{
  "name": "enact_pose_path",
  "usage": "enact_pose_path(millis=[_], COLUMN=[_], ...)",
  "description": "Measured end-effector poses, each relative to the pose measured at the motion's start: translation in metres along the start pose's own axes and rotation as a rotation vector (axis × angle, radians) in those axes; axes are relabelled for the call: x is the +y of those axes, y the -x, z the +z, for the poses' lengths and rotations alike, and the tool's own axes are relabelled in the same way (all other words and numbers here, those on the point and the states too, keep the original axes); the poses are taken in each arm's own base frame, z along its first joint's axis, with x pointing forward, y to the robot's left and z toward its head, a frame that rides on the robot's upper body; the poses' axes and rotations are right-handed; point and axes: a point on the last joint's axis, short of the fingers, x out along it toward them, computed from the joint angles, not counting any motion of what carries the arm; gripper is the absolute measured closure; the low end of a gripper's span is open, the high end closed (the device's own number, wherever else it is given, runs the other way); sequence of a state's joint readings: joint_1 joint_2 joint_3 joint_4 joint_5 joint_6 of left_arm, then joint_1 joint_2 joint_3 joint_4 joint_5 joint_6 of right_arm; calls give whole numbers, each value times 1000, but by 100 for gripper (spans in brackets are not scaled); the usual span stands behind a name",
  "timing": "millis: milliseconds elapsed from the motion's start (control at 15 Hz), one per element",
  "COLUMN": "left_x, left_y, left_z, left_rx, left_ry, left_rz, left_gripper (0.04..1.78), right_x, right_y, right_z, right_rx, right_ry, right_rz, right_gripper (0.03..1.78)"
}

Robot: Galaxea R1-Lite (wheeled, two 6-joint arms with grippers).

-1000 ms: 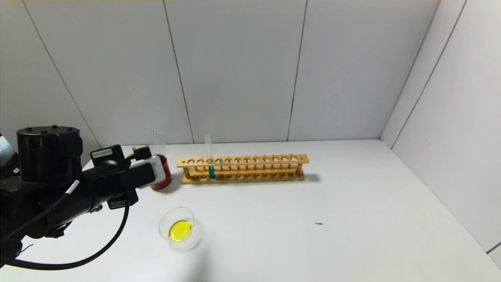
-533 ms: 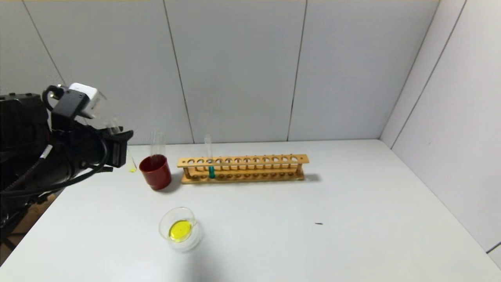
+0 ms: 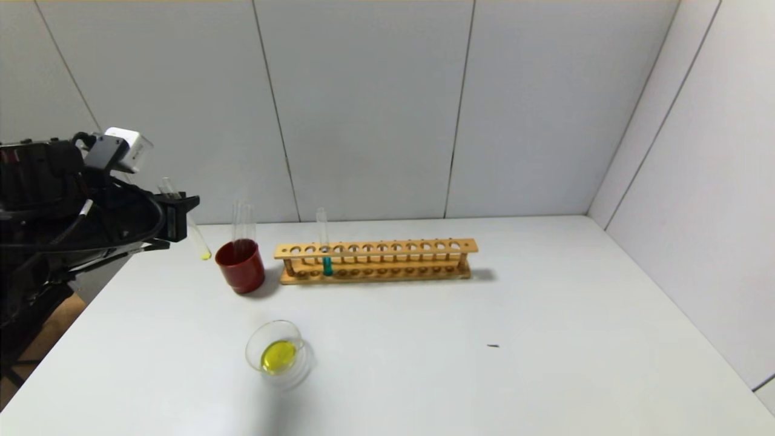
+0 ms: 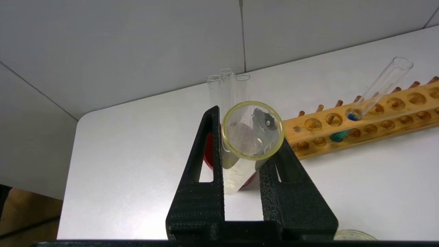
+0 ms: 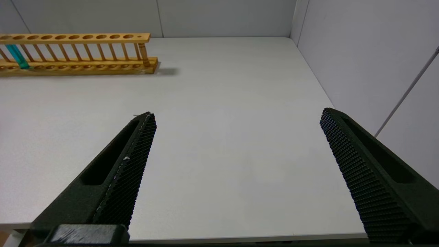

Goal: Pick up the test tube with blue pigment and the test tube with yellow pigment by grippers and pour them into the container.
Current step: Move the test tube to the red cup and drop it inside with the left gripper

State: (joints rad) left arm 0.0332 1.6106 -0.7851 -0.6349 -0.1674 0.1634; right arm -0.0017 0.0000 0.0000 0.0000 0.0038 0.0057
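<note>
Left pincer: clamped on the yellow tube, raised off the desk at the 9 o'clock edge of the head view, just beside the red cup.
Yellow tube: tilted, mouth up, only a yellow trace at its round bottom; apparently already poured.
Dish: at 7 o'clock on the desk, nearer the robot than the cup, yellow liquid inside.
Blue tube: upright in the wooden rack, in a hole near the rack's 9 o'clock end, blue liquid at the bottom.
Clear tubes: standing in the red cup.
Right pincer: spread wide, holding nothing, over bare desk at 3 o'clock, out of the head view.
Handling, judged: thin glass, light, stiff, smooth, fragile; best gripped gently on the bare upper wall above the rack, lifted straight up.
</note>
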Motion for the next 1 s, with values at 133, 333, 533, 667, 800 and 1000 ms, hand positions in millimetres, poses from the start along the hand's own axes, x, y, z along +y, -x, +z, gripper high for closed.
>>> enact_pose_path(millis=[133, 333, 533, 667, 800, 1000], left_x=[2, 3, 5, 6, 7, 8], left_y=[-12, -31, -47, -56, -65, -72], left_z=[-2, -6, -15, -21, -26, -28], left_rx=[14, 29, 59, 68, 67, 64], left_ry=[14, 40, 45, 48, 49, 47], left_rz=[-1, -7, -9, -7, -5, -2], left_gripper=[149, 149, 149, 149, 149, 149], right_x=[0, 0, 0, 0, 0, 0], right_y=[0, 0, 0, 0, 0, 0], right_z=[0, 0, 0, 0, 0, 0], right_rx=[0, 0, 0, 0, 0, 0], right_ry=[0, 0, 0, 0, 0, 0], right_rz=[0, 0, 0, 0, 0, 0], right_gripper=[6, 6, 6, 6, 6, 6])
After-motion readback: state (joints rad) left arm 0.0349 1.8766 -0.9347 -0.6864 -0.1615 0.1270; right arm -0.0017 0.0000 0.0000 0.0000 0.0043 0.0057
